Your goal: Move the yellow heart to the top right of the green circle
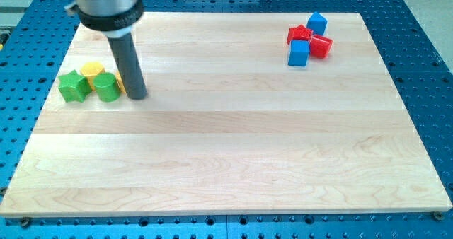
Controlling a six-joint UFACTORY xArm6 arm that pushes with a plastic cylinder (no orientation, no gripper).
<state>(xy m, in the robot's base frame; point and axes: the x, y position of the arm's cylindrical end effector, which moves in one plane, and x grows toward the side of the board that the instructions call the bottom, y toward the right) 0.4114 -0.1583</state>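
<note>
Contact is made by pushing only: no jaws are fitted, so nothing can be clenched. My tip (pixel 137 95) is set just right of the green circle (pixel 107 87). The yellow heart (pixel 120 84) is largely hidden behind the rod, beside a yellow block (pixel 92 71) and green star (pixel 73 85). The heart is judged light, rigid and easily slid; it should be pushed at a flat side.

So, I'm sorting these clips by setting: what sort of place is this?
Probably a robotics lab bench: a wooden board on a blue perforated table, small coloured blocks, and my tip beside the green circle.
</note>
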